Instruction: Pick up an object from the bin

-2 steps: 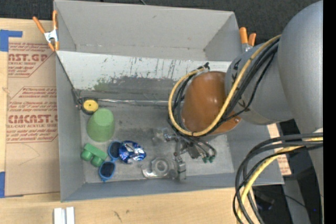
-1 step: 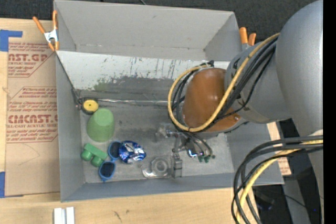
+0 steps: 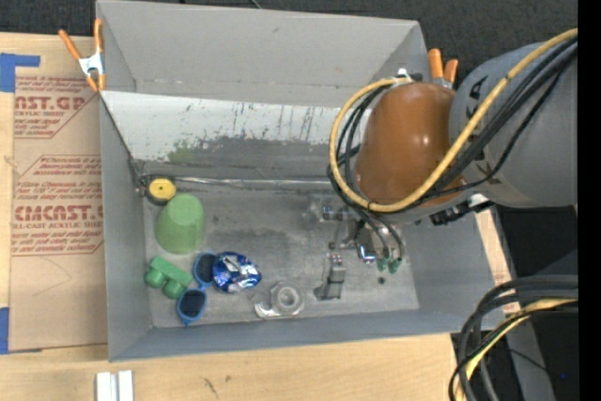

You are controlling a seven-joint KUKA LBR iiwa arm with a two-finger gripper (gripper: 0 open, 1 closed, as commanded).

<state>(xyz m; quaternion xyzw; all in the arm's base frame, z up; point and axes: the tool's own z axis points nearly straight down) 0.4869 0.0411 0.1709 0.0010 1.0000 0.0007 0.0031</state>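
Grey metal bin [image 3: 254, 211] — the gripper [image 3: 349, 263] hangs near a clear round piece [image 3: 282, 300]; jaws' spread — cannot tell.

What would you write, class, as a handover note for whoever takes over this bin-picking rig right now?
Gripper: down near the bin floor, right of middle, with nothing visibly held.
Things: clear round piece is nearest, just to its left. Further left lie a blue-and-white wrapper, a pair of blue sunglasses, a green block, a green cup and a yellow cap.
Done: nothing picked.
Left: grasp one thing and lift it out.
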